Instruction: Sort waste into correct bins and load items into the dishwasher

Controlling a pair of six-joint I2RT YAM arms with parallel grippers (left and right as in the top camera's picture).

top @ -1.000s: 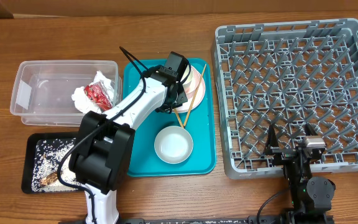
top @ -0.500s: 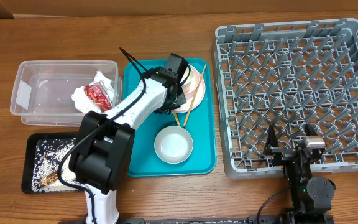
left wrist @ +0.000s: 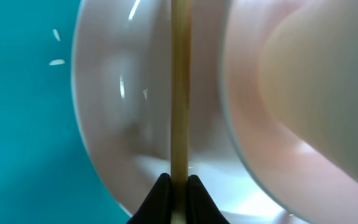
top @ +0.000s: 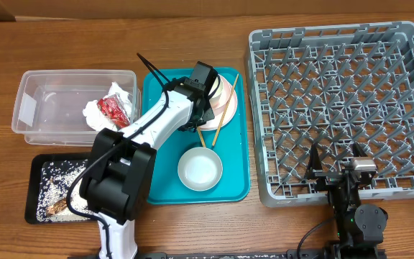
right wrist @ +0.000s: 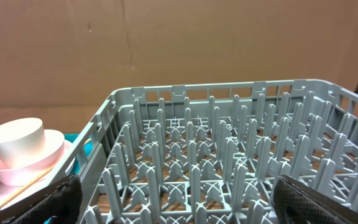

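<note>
Left wrist view – my left pincer [left wrist: 179,182] grips a chopstick [left wrist: 180,81] above the pink plate [left wrist: 114,115] – my right pincer [right wrist: 179,202] is spread wide.

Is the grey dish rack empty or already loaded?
Empty: the grey dish rack shows only bare pegs in the overhead view, with no dishes in it.

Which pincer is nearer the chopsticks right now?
Left. The left pincer grips one of the chopsticks over the plate; the right pincer sits open at the dish rack's near edge, far from them.
</note>
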